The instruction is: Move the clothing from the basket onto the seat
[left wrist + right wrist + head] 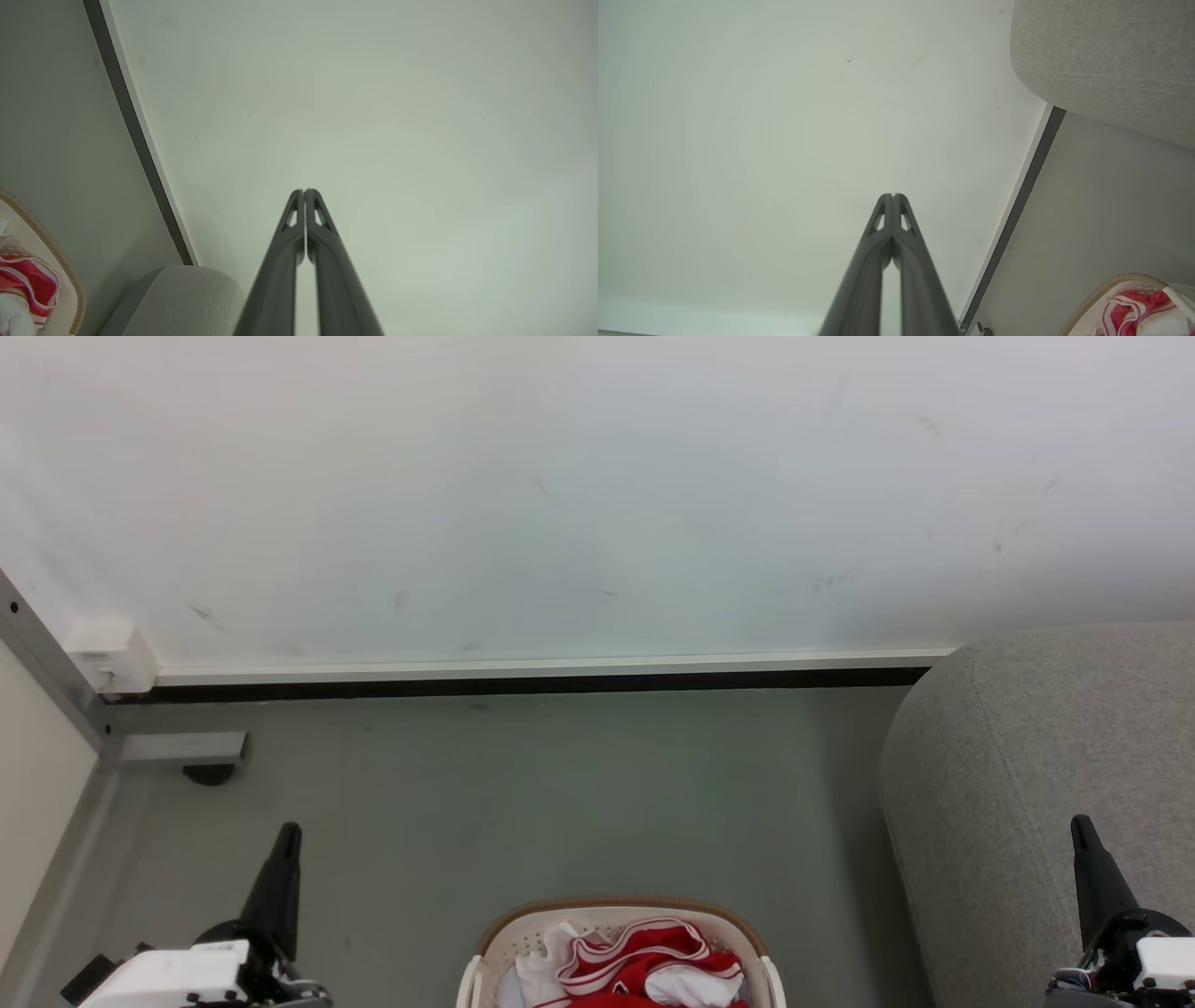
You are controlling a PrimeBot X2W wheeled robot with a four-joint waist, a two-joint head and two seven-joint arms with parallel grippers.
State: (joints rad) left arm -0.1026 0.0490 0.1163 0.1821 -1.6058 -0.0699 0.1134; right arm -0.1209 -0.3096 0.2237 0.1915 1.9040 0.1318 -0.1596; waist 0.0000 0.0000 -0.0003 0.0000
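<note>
**A:** What are you standing on?

**B:** A dull grey-green floor [560, 784], running up to a white wall. Nearest you, at the bottom edge of the head view, is the basket [497, 941]: cream plastic with holes in its wall and a brown woven rim.

**A:** And the clothing?

**B:** The clothing [644, 959] lies inside the basket — a bunched red heap with white stripes and trim. A pale cloth [540, 973] lies against it on your left side.

**A:** How do your grippers stand?

**B:** Your left gripper [289, 829] is at the lower left over the floor, well apart from the basket. Both wrist views show the dark fingers pressed together at the tips, clenched on nothing. Your right gripper [1081, 821] is at the lower right, clamped tight the same way — in the head view it stands in front of the seat's grey fabric.

**A:** Where's the seat?

**B:** The seat [1008, 756] is to your right of the basket, with its rounded edge towards the floor. Beyond it, a dark skirting [541, 684] runs along the foot of the wall [560, 476], which is scuffed in places.
</note>
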